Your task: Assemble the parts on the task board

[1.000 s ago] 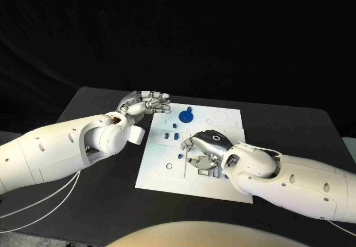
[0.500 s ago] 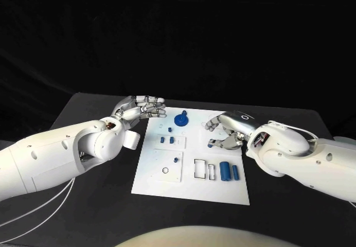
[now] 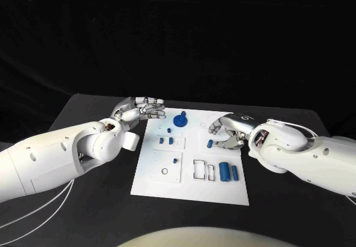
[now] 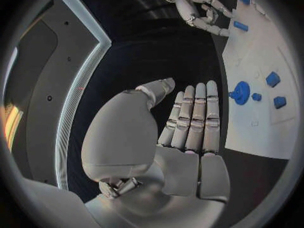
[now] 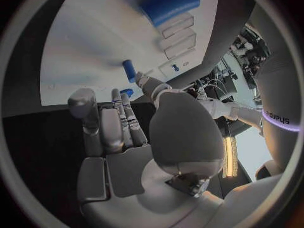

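Black table under white board (image 3: 167,188); small blue peg (image 3: 210,144) lies mid-board by right hand (image 3: 228,131), whose curled fingers hold nothing I can see, left hand (image 3: 141,109) half-curled, empty, off far-left corner; peg looks light, rigid, slick — pinch across its middle.

The right hand (image 3: 228,131) covers part of the task board (image 3: 223,191) beneath it, and whether its fingertips (image 3: 216,145) pinch the small blue part (image 3: 210,144) or merely hover beside it cannot be told; in the right wrist view a large blue cylinder (image 5: 166,1) is cut off by the circle's rim and blurred; the left hand (image 3: 141,109) hides a strip of the board's far-left corner; faint outlines printed by the board's far edge (image 3: 223,116) are too small to read.
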Robot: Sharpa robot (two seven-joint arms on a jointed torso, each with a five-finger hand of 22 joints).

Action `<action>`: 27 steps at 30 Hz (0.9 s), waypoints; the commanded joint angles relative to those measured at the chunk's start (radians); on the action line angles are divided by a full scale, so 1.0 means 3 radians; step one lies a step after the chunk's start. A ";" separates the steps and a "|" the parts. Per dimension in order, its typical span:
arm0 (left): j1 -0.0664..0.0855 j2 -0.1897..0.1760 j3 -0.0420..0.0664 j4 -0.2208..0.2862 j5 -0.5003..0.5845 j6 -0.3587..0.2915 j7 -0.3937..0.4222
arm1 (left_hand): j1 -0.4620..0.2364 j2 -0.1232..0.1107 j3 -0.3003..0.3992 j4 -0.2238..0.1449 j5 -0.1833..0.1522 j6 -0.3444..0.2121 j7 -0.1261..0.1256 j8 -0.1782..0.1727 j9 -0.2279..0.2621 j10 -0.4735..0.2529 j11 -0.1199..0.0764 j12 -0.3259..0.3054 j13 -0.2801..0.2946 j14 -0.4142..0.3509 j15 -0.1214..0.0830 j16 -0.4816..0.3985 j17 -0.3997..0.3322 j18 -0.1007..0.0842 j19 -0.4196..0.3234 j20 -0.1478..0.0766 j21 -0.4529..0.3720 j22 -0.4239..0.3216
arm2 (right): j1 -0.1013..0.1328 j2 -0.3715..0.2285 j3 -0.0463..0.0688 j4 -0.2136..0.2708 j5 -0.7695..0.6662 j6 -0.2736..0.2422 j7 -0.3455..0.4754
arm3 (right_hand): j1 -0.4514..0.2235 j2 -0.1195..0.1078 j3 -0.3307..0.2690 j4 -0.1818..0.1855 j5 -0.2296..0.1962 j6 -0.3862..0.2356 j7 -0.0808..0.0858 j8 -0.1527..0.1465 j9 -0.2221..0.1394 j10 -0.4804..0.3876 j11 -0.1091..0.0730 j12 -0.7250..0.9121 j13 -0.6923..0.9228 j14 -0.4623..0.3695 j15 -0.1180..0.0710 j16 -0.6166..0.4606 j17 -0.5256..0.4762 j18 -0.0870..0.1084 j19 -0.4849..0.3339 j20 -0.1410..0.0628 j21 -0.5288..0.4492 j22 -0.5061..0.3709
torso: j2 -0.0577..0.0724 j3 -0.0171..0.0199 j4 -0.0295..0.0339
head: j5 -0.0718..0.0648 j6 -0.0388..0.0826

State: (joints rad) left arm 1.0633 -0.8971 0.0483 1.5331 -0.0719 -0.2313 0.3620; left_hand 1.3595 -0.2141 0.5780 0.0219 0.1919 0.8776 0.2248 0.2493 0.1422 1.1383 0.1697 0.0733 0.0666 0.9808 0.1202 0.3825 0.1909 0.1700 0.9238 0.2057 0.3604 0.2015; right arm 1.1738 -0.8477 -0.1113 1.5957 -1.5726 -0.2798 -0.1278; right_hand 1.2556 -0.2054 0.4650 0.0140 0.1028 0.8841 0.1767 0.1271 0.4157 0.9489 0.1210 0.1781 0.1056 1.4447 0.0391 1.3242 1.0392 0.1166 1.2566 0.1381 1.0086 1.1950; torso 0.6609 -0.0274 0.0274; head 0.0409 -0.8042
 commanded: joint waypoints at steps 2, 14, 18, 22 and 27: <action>-0.0003 0.0006 0.0002 0.0002 -0.0009 0.0067 0.0007 | 0.0021 0.0023 -0.0006 -0.0016 0.0022 -0.0022 0.0045 -0.0012 -0.0006 -0.0027 -0.0002 0.0015 0.0000 -0.0023 0.0006 -0.0009 0.0003 0.0021 -0.0006 0.0027 -0.0021 -0.0003 | -0.0017 0.0046 -0.0006 -0.0046 -0.0026 0.0143 0.0078 | 0.0056 0.0027 -0.0016 0.0003 0.0018 0.0051 -0.0003 -0.0009 -0.0007 0.0087 -0.0013 0.0062 -0.0010 0.0016 -0.0020 0.0018 0.0033 0.0019 0.0057 -0.0007 0.0048 0.0035 | -0.0002 -0.0003 0.0000 | 0.0005 -0.0008; -0.0003 -0.0001 0.0002 0.0004 -0.0011 0.0063 0.0004 | 0.0023 0.0024 -0.0005 -0.0018 0.0022 -0.0023 0.0045 -0.0013 -0.0006 -0.0029 -0.0002 0.0015 0.0000 -0.0024 0.0006 -0.0009 0.0003 0.0021 -0.0005 0.0028 -0.0023 -0.0004 | -0.0066 0.0132 -0.0013 -0.0120 -0.0029 0.0175 0.0084 | 0.0107 0.0124 0.0217 0.0032 -0.0073 0.0231 -0.0031 0.0042 -0.0021 0.0471 -0.0068 0.0159 -0.0056 0.0081 -0.0070 0.0086 0.0152 -0.0040 0.0249 -0.0054 0.0313 0.0225 | -0.0003 -0.0003 0.0000 | 0.0009 -0.0025; -0.0003 -0.0002 0.0002 0.0005 -0.0011 0.0063 0.0002 | 0.0023 0.0024 -0.0005 -0.0018 0.0022 -0.0023 0.0045 -0.0013 -0.0006 -0.0029 -0.0002 0.0015 0.0000 -0.0024 0.0006 -0.0009 0.0003 0.0021 -0.0005 0.0028 -0.0023 -0.0004 | -0.0075 0.0146 -0.0016 -0.0153 -0.0036 0.0195 0.0077 | 0.0111 0.0126 0.0264 0.0033 -0.0077 0.0284 -0.0037 0.0063 -0.0016 0.0537 -0.0081 0.0160 -0.0061 0.0089 -0.0080 0.0097 0.0170 -0.0046 0.0269 -0.0063 0.0345 0.0250 | -0.0002 -0.0003 -0.0002 | 0.0010 -0.0028; -0.0003 -0.0004 0.0002 0.0005 -0.0011 0.0063 0.0002 | 0.0023 0.0024 -0.0005 -0.0018 0.0022 -0.0023 0.0045 -0.0013 -0.0006 -0.0029 -0.0002 0.0015 0.0000 -0.0024 0.0006 -0.0009 0.0003 0.0021 -0.0005 0.0028 -0.0023 -0.0004 | -0.0085 0.0158 -0.0017 -0.0172 -0.0046 0.0188 0.0073 | 0.0111 0.0126 0.0312 0.0033 -0.0078 0.0318 -0.0044 0.0075 -0.0015 0.0587 -0.0091 0.0146 -0.0070 0.0094 -0.0088 0.0105 0.0181 -0.0051 0.0283 -0.0071 0.0368 0.0271 | -0.0002 -0.0001 -0.0004 | 0.0013 -0.0031; -0.0003 -0.0006 0.0002 0.0006 -0.0011 0.0063 0.0000 | 0.0023 0.0024 -0.0005 -0.0018 0.0022 -0.0023 0.0045 -0.0013 -0.0006 -0.0029 -0.0002 0.0015 0.0000 -0.0024 0.0006 -0.0009 0.0003 0.0021 -0.0005 0.0028 -0.0023 -0.0004 | -0.0093 0.0170 -0.0018 -0.0191 -0.0094 0.0153 0.0043 | 0.0125 0.0141 0.0371 0.0026 -0.0103 0.0353 -0.0053 0.0091 -0.0011 0.0621 -0.0100 0.0123 -0.0081 0.0099 -0.0096 0.0114 0.0195 -0.0057 0.0297 -0.0080 0.0391 0.0292 | 0.0000 0.0000 0.0001 | 0.0006 -0.0033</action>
State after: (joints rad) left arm 1.0632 -0.8996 0.0483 1.5327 -0.0726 -0.2282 0.3583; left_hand 1.3633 -0.2102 0.5780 0.0219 0.1919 0.8776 0.2248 0.2493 0.1413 1.1383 0.1697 0.0732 0.0665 0.9808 0.1201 0.3825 0.1906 0.1699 0.9238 0.2057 0.3566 0.2016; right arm 1.1468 -0.7981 -0.1166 1.5398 -1.5778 -0.2424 -0.1114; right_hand 1.2925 -0.1685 0.5694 0.0208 0.0769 0.9848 0.1621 0.1504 0.4114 1.1293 0.0911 0.2202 0.0822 1.4666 0.0174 1.3515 1.0971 0.1163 1.3394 0.1164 1.1230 1.2815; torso 0.6603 -0.0279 0.0267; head 0.0445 -0.8136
